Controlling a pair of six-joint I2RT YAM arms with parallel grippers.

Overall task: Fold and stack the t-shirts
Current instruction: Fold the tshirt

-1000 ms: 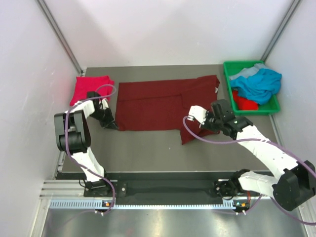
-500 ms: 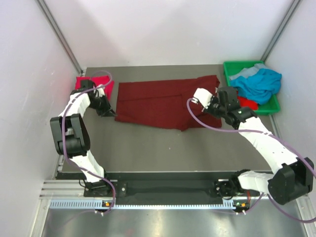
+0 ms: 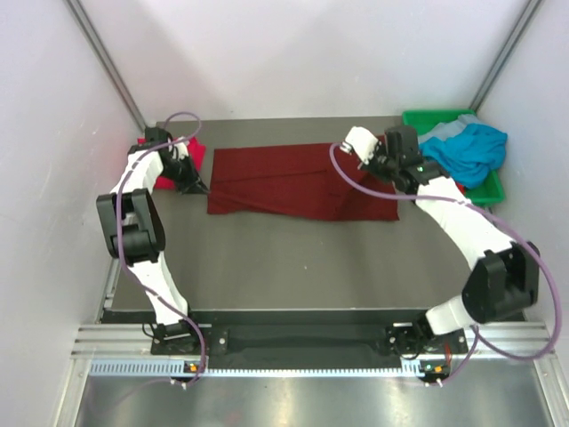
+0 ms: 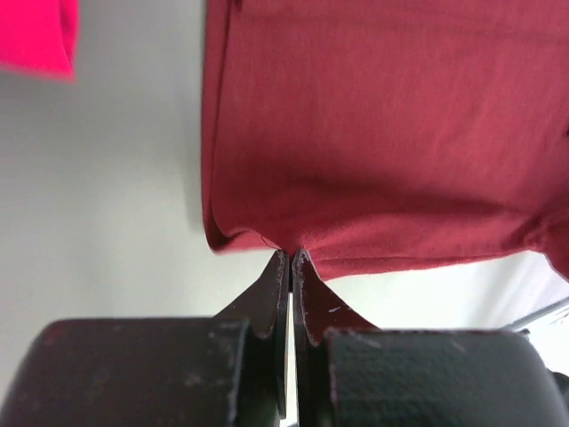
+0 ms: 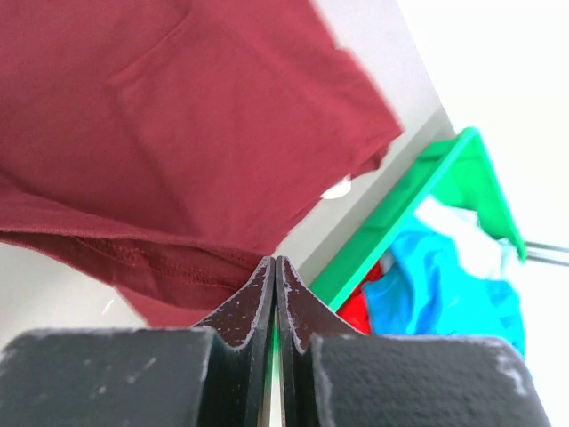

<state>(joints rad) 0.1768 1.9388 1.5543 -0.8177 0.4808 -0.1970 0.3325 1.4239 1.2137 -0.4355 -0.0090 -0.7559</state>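
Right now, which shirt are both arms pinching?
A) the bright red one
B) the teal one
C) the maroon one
C: the left gripper and the right gripper are each shut on an edge of the maroon shirt, as both wrist views show.

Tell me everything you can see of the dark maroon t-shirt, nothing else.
The dark maroon t-shirt is soft plain cloth with a stitched hem, doubled over into a long band. It lies across the far half of the table. The left gripper pinches its left corner shut; the right gripper is shut on its right edge.
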